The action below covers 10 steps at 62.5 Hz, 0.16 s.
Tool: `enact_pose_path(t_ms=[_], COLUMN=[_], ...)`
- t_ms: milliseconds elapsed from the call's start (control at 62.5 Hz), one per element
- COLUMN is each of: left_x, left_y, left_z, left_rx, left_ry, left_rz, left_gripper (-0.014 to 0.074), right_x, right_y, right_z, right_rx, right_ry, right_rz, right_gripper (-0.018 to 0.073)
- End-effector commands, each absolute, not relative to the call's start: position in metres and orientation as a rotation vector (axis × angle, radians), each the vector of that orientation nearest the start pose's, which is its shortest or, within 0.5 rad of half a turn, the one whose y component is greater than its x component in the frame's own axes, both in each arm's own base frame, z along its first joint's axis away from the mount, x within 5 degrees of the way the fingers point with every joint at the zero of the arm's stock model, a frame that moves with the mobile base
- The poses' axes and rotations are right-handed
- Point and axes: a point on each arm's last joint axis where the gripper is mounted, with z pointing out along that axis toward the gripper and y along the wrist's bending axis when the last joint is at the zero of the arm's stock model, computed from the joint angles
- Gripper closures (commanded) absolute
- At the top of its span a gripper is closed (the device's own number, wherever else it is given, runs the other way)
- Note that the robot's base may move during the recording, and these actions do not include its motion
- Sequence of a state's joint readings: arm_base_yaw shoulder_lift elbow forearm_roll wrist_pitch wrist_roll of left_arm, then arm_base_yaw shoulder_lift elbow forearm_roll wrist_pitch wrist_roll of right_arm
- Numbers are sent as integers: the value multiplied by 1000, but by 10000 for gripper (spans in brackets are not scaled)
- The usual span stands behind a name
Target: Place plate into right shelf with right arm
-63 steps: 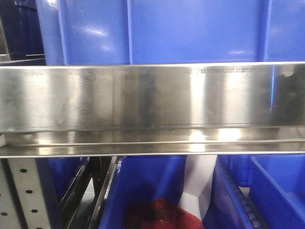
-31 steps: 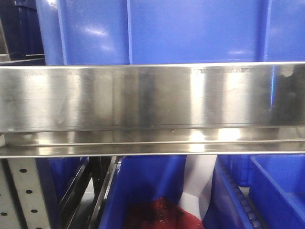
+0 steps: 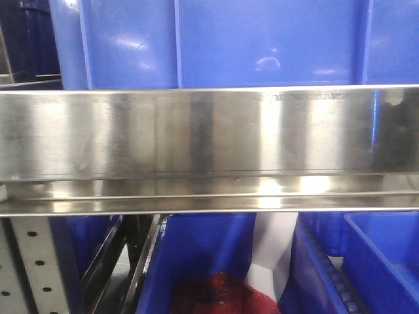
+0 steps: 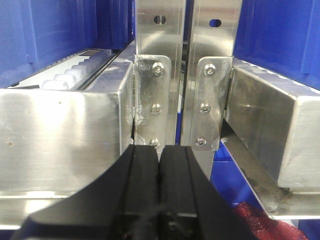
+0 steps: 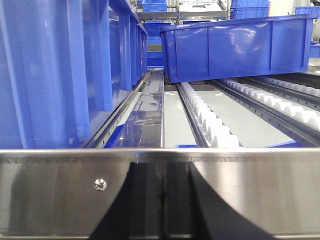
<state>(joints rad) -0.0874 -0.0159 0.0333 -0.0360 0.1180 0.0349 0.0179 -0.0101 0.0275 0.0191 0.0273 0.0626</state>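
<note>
Nowhere in any view: the plate, so whether held cannot be told. In the right wrist view, the right gripper's black fingers in front of the steel rail, nearly closed. Beyond the rail, a roller lane [image 5: 207, 120] between blue bins [image 5: 65, 70]. Best lifted clear of the rail, then set flat. Left gripper [image 4: 159, 165] closed, empty, near the shelf posts [image 4: 155, 75].

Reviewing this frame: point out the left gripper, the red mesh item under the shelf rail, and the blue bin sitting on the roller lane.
left gripper [image 4: 159, 192], left wrist view, on the seam where its black fingers meet.
red mesh item [image 3: 219, 296], front view, on its top surface inside the lower bin.
blue bin [image 5: 240, 47], right wrist view, on its front wall.
</note>
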Motion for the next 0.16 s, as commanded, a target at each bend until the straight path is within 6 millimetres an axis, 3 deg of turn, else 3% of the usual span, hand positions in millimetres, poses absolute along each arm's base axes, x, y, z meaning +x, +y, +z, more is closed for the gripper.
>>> enact_pose_path(t_ms=[0,144], left_x=[56,56], left_y=[-5,-5], left_z=[198,198], left_rx=[64,64], left_ry=[1533,1533], left_rz=[-83,-83], left_gripper=[643,643], right_x=[55,55], right_y=[1,1], right_z=[212,212], right_rx=[32,32], right_ry=[1426,1426], right_rz=[69,69], right_gripper=[503,503])
